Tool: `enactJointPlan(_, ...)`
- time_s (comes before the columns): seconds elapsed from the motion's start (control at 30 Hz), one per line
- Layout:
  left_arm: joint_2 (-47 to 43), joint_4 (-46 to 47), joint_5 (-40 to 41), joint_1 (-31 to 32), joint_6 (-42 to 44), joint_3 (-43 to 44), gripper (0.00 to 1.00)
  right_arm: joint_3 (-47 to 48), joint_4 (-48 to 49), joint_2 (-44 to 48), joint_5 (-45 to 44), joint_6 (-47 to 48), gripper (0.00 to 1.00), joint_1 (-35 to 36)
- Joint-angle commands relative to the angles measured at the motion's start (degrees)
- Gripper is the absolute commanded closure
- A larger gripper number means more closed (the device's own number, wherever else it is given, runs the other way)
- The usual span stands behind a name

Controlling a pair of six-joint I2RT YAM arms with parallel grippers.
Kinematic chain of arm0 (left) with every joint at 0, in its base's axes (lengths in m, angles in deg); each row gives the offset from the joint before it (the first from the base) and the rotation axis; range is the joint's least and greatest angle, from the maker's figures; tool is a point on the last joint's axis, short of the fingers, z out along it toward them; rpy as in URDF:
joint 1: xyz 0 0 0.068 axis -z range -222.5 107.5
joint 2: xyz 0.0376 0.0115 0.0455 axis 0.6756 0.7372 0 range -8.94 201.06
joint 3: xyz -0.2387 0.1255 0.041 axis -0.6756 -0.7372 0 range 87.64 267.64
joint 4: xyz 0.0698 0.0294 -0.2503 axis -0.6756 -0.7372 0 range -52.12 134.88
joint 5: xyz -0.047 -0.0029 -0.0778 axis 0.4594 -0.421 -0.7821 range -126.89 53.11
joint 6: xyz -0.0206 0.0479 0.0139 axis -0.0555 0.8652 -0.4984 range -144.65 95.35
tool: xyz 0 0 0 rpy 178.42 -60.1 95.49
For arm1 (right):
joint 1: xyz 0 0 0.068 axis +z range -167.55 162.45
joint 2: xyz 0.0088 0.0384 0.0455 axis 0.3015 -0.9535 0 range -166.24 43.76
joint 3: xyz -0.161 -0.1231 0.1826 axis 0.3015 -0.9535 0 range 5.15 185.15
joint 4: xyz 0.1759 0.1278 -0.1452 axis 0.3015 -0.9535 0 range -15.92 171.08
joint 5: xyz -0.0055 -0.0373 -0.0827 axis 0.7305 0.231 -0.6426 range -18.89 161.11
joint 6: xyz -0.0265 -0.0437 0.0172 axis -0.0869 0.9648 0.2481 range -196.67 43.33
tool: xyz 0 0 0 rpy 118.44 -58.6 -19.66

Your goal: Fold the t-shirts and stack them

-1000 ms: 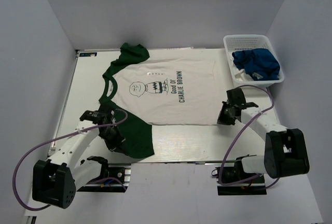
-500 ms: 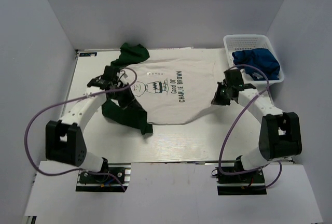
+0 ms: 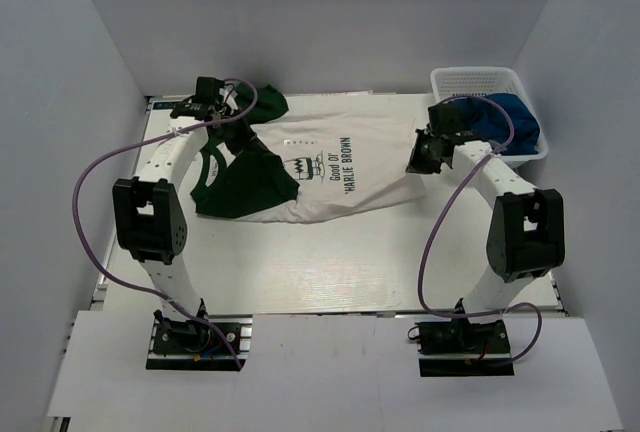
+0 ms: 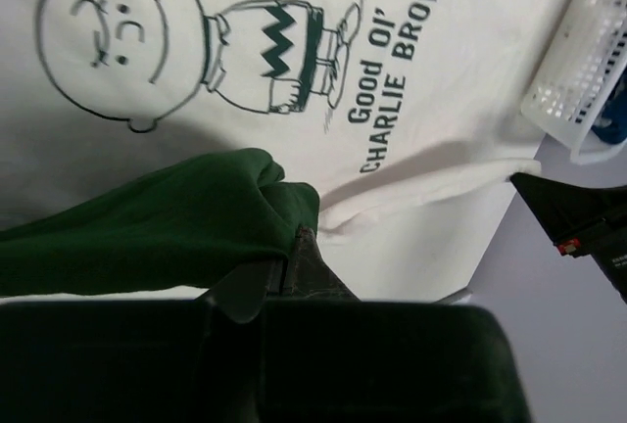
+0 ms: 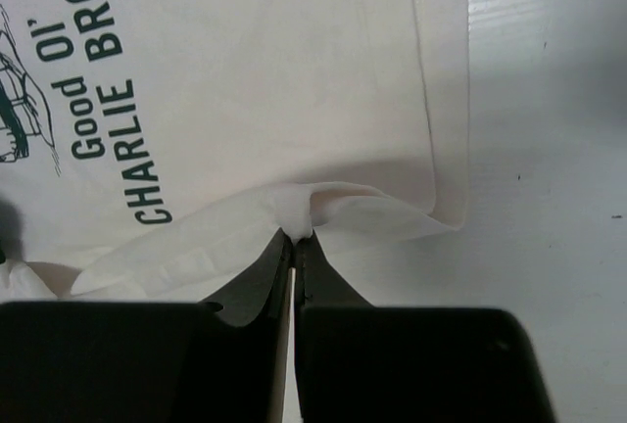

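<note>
**Item:** white soft-cloth t-shirt with dark green sleeves and a dark "Good Ol' CHARLIE BROWN" chest print (image 3: pixel 345 152).

**Location:** spread on the flat white table (image 3: pixel 330 262), in its far half. It lies between the two arms, just beside the white plastic mesh basket (image 3: pixel 478 79) that holds a crumpled royal blue t-shirt (image 3: pixel 503 118).

**Orientation:** the long axis runs across the table. The neck end points to the robot's left and the hem (image 5: pixel 441 100) to its right, toward the basket. The print faces up.

**Tools:**
- The left gripper (image 4: pixel 297 234) has its jaws pressed together on a bunch of the near green sleeve (image 4: pixel 167 222), lifted over the chest.
- The right gripper (image 5: pixel 294 238) has its jaws pressed together on a puckered near hem corner (image 5: pixel 323 203).

**Step in hand (judged):** a lengthwise fold, carrying the near edge over to the far edge.

**Handling notes:**
- Move both grippers at one height and pace so the cloth between them stays lightly taut.
- Bring the sleeve wholly inside the body outline.
- Lay the carried edge parallel to the far edge before letting go.
- Watch the slack along the near hem, which may crease if the right side lags.
</note>
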Motion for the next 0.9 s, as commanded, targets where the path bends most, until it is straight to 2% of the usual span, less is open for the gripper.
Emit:
enactJointPlan(0.0,-0.86,1.25,0.82,-1.90,1.35,2.35,1.00,4.30,-1.47,-1.88,-3.77,1.34,1.00,-0.35)
enactJointPlan(0.1,-0.86,4.42,0.82,-3.04,1.88,2.35,1.00,7.72,-2.17,-4.08,-3.70,1.08,1.00,-0.61)
enactJointPlan(0.27,-2.62,8.11,5.21,-4.80,1.88,1.30,1.00,12.47,-4.02,-7.42,-4.66,-0.42,1.00,-1.58)
enactJointPlan(0.5,-3.23,14.09,3.82,-6.56,1.88,0.24,1.00,16.17,-6.48,-11.81,-4.31,-0.77,1.00,-2.28)
enactJointPlan(0.7,-0.07,17.69,3.20,-7.70,1.88,-0.38,1.00,17.84,-6.40,-13.40,-4.49,-1.47,1.00,-2.46)
enactJointPlan(0.8,4.23,19.71,3.20,-7.71,1.88,0.94,0.93,19.15,-5.96,-15.15,-4.49,-1.56,1.00,-2.55)
enactJointPlan(0.87,8.86,21.03,3.20,-8.23,1.88,3.22,0.73,20.38,-5.08,-17.26,-4.75,-2.09,1.00,-2.55)
